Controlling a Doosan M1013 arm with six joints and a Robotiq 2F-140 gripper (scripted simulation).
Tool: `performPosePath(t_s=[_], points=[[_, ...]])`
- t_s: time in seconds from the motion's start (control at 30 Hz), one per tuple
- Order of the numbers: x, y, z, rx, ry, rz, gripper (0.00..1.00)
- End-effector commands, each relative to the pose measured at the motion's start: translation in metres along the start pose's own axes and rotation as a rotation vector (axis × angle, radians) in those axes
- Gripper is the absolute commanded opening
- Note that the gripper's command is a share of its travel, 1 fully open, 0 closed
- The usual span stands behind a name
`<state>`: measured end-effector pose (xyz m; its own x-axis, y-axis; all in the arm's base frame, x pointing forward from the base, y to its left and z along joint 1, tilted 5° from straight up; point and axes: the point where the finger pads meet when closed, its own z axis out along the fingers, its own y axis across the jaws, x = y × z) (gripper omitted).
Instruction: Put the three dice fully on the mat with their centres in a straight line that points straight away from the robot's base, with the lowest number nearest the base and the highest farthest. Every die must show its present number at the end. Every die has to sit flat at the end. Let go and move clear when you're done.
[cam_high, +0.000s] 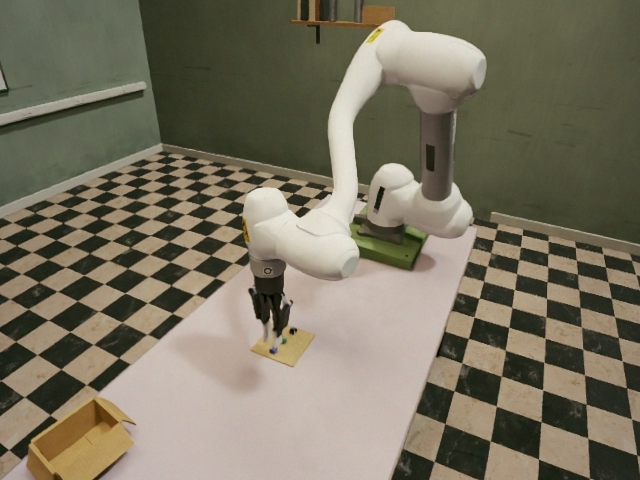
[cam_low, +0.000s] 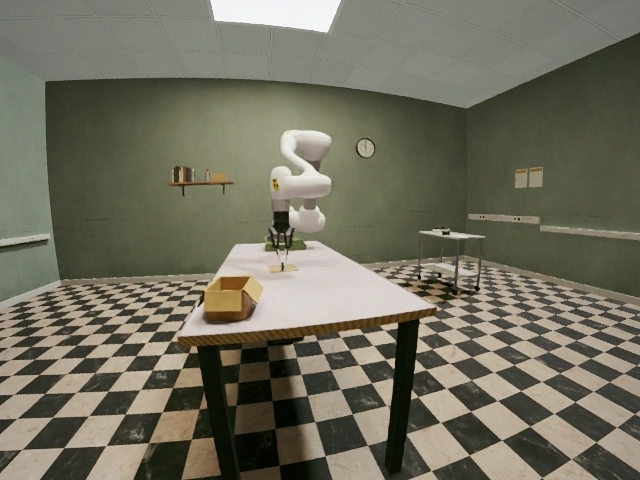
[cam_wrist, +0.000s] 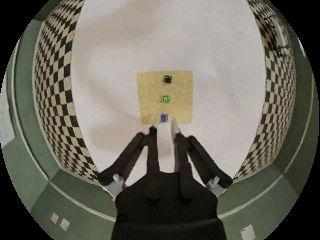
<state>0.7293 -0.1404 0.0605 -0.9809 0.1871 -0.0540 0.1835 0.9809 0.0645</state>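
Dark green wall, round clock, chequered floor, bright ceiling panel, white-topped trolley at right.

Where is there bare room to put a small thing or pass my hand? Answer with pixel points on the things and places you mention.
Between the mat (cam_high: 300, 343) (cam_low: 292, 268) (cam_wrist: 182, 95) and the cardboard box (cam_high: 98, 455) (cam_low: 223, 304); also between mat and green base (cam_high: 385, 254) (cam_low: 299, 246), under the arm (cam_high: 320, 242) (cam_low: 305, 184). Crowded: black die (cam_high: 293, 330) (cam_wrist: 168, 79), green die (cam_high: 283, 341) (cam_wrist: 166, 99), blue die (cam_high: 273, 350) (cam_wrist: 164, 118) with gripper (cam_high: 271, 341) (cam_low: 281, 263) (cam_wrist: 164, 122) close.
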Motion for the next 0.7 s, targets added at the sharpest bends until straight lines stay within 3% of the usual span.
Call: performPosePath(t_s=[0.0, 0.27, 0.53, 0.57, 0.67], points=[[0.0, 0.0, -0.011, 0.0, -0.001, 0.0, 0.27], [0.0, 0.0, -0.047, 0.0, -0.001, 0.0, 0.27], [0.0, 0.0, -0.052, 0.0, -0.001, 0.0, 0.27], [0.0, 0.0, -0.052, 0.0, -0.001, 0.0, 1.0], [0.0, 0.0, -0.052, 0.0, -0.001, 0.0, 1.0]])
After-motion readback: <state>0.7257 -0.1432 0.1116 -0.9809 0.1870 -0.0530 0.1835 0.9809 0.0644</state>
